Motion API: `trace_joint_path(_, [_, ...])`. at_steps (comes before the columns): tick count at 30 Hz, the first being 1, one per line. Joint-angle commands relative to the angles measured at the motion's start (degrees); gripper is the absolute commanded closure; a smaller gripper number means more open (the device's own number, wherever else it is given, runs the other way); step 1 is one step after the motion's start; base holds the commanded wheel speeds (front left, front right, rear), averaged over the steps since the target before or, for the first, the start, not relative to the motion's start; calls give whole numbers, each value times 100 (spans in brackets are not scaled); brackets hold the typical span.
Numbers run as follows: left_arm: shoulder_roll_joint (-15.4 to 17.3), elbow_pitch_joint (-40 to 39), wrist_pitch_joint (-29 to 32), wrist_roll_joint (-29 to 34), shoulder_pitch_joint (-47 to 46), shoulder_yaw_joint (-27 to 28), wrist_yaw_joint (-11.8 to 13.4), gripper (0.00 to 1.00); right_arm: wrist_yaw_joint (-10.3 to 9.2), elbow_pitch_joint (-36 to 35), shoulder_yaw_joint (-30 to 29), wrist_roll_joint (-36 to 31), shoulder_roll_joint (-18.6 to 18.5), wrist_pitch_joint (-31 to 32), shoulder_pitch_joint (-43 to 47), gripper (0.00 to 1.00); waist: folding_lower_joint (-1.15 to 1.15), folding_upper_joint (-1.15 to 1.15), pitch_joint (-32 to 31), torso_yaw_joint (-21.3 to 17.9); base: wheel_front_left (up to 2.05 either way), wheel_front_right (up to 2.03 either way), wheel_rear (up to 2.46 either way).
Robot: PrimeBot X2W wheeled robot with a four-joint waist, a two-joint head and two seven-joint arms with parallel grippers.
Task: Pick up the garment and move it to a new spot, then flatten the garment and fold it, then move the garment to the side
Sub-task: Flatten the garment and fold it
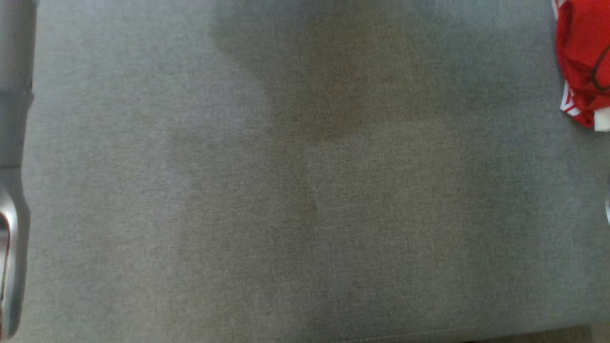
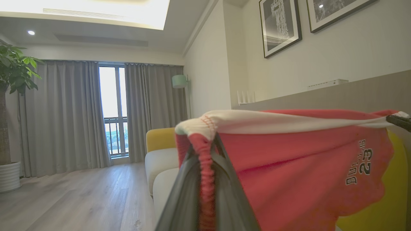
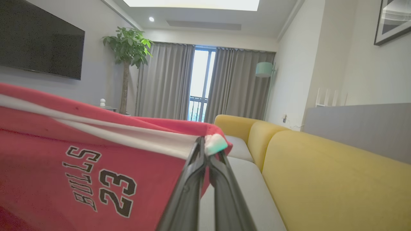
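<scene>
The garment (image 2: 305, 166) is a red jersey with white trim and the number 23 in black. It hangs stretched in the air between my two grippers. In the left wrist view my left gripper (image 2: 207, 141) is shut on a gathered red and white corner of it. The dark tip of my right gripper (image 2: 398, 121) holds the far corner. In the right wrist view my right gripper (image 3: 205, 146) is shut on the white-trimmed edge of the garment (image 3: 64, 160). In the head view another red and white cloth shows at the top right edge.
A grey fabric surface (image 1: 305, 190) spreads below the head camera, with a pale forearm (image 1: 12, 190) along its left edge. A yellow sofa (image 3: 321, 173) with pale seat cushions runs beside the arms. A potted plant (image 3: 126, 48), a wall television (image 3: 38, 41) and grey curtains stand farther off.
</scene>
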Motion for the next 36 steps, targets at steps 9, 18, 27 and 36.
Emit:
trace_joint_path(9, [61, 654, -376, -493, 142, -953, 15, 100, 36, 1665, 705, -56, 128, -446, 240, 100, -3, 0, 252, 86, 0, 0, 0])
trace_joint_path(18, [216, -19, -384, -503, 1738, -1343, 14, 100, 36, 2192, 2046, 765, -277, -240, 1182, 100, -3, 0, -91, 283, 0, 0, 0])
trace_joint_path(27, [527, -908, -384, -47, 3499, -1850, 14, 100, 36, 1220, 3539, 2328, -1335, 365, 2340, 100, -3, 0, -781, 420, 0, 0, 0])
trace_joint_path(36, [579, -1218, -385, 206, 4440, -2064, 14, 100, 36, 69, 4377, 3384, -2363, 782, 3127, 100, -3, 0, -1363, 339, 0, 0, 0])
